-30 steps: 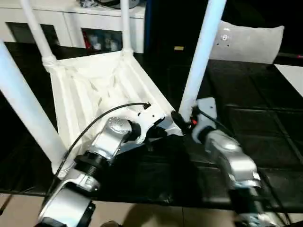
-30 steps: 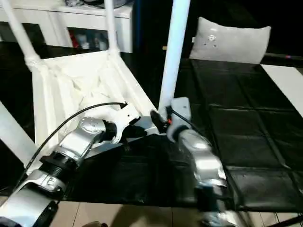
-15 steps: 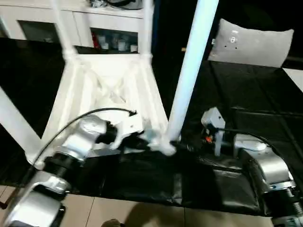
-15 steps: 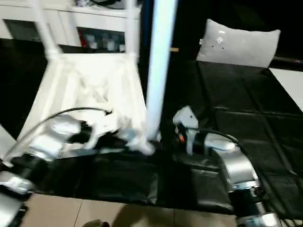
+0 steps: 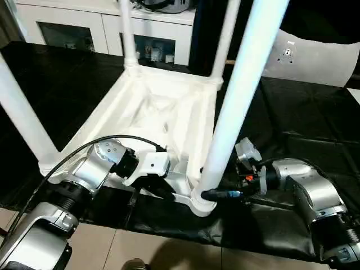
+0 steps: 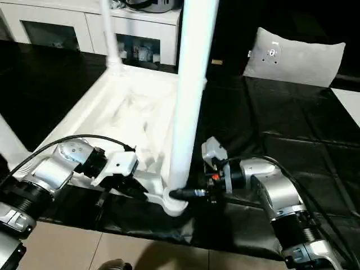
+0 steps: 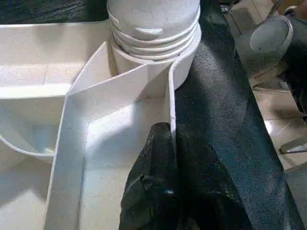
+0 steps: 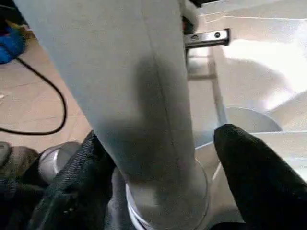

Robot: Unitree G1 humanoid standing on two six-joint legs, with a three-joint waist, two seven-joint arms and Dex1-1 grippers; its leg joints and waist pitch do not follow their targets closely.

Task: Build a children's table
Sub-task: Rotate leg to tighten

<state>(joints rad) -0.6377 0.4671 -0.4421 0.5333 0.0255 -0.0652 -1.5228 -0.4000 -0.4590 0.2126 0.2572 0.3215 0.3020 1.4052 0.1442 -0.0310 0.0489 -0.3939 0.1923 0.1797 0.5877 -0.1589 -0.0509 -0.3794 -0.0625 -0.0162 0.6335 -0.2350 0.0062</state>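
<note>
White ribbed table top laid upside down on black mat, four tapered white legs stood upright in corner sockets

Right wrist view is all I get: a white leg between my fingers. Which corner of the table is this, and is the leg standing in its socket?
Observer: It is the near right corner of the upside-down top. The leg stands upright in that socket, with the right gripper straddling its base.
Operator: Where is my left gripper?
Observer: The left gripper is pinched shut on the top's thin side wall, right beside the same socket.
Operator: And the other legs?
Observer: Three other legs stand upright, one in each remaining corner.
</note>
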